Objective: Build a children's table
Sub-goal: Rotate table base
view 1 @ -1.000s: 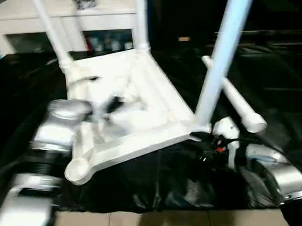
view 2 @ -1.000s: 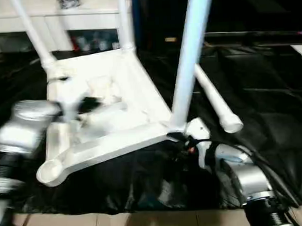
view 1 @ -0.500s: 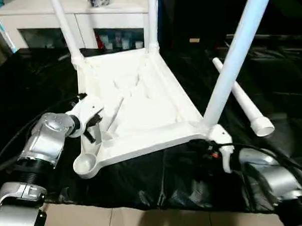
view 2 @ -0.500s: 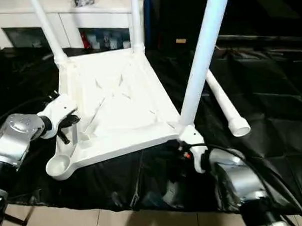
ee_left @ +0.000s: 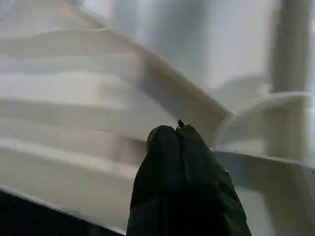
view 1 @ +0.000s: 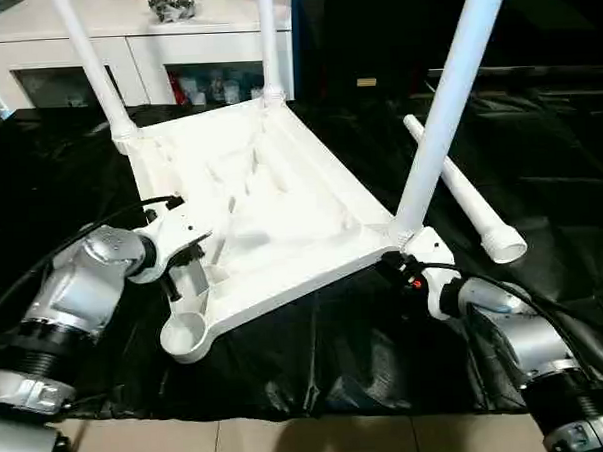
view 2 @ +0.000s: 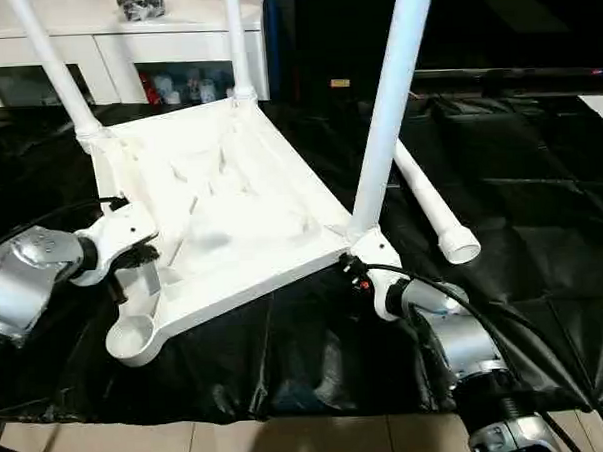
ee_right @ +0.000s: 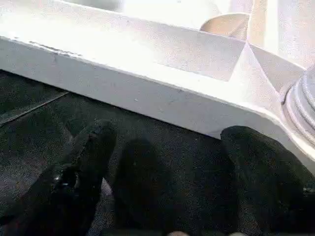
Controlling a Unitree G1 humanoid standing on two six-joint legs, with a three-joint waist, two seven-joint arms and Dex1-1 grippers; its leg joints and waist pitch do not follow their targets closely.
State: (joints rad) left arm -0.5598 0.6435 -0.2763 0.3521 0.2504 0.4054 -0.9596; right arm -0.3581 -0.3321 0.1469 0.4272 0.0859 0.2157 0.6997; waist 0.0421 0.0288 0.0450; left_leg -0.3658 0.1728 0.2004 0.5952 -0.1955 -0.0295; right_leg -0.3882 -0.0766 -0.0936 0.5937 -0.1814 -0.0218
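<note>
Table top [view 1: 271, 207]: white plastic, upside down on the black sheet [view 1: 539, 156], ribbed underside up. All places below are given from this top.

Legs: three stand upright in its corner sockets, two at the far corners [view 1: 95, 70] [view 1: 268, 42], one at the near right corner [view 1: 446, 100]. The fourth leg [view 1: 460, 194] lies loose on the sheet just right of the top. The near left socket [view 1: 183, 336] stands empty.

Left tool [view 1: 183, 266]: at the top's left edge, fingers pressed together; whether they touch the plastic is hard to say.

Right tool [ee_right: 167, 162]: below the near right corner, fingers apart, holding nothing.

White cabinet [view 1: 134, 53]: behind the top.
</note>
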